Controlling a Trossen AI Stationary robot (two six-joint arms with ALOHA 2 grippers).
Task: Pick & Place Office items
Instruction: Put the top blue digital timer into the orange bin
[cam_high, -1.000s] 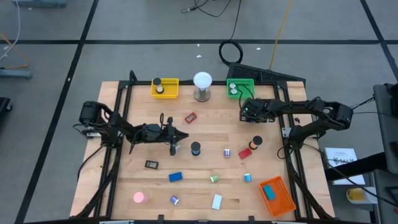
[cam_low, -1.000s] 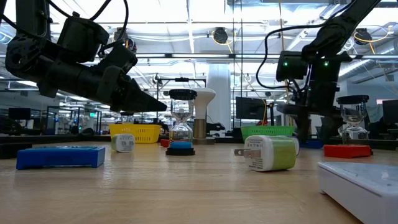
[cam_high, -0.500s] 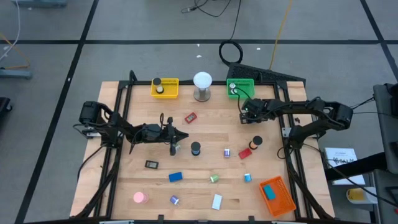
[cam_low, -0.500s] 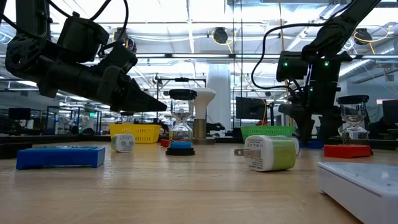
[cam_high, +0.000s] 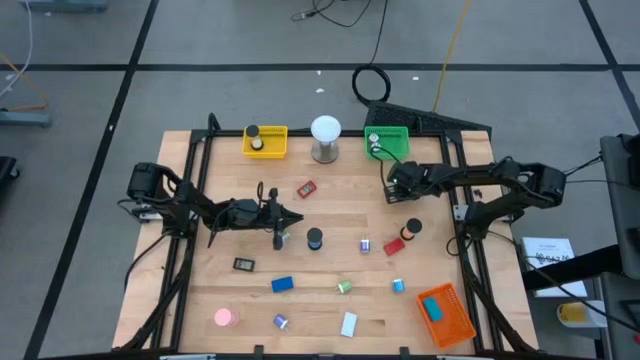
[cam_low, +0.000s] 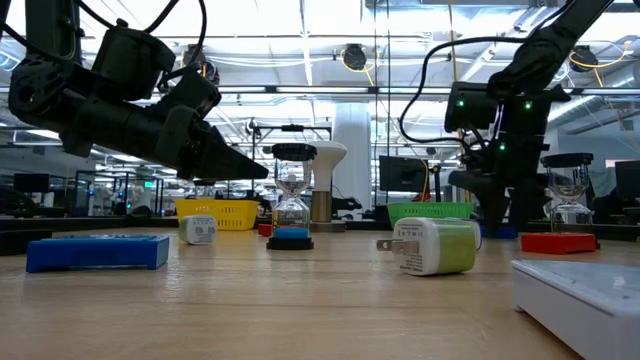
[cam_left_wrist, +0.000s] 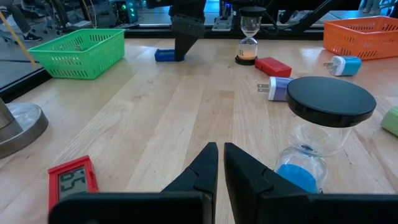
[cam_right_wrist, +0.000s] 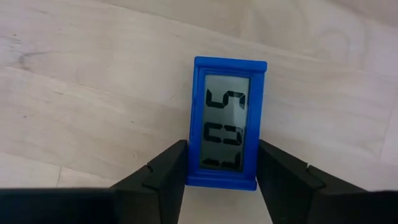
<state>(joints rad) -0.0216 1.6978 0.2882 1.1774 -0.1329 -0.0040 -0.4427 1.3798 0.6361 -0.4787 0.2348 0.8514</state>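
The right gripper (cam_right_wrist: 221, 177) straddles a small blue plastic digital clock (cam_right_wrist: 226, 130) lying flat on the wooden desk (cam_right_wrist: 74, 93), near the far right corner; its fingers (cam_right_wrist: 163, 171) touch both long sides, the clock's long axis pointing straight ahead. The left gripper (cam_left_wrist: 219, 163), fingers shut and empty, waits mid-desk.

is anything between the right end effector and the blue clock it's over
Nothing visible. The right end effector sits directly over the small blue digital clock, one finger on each side of its frame, on bare wooden table. The fingers touch it.
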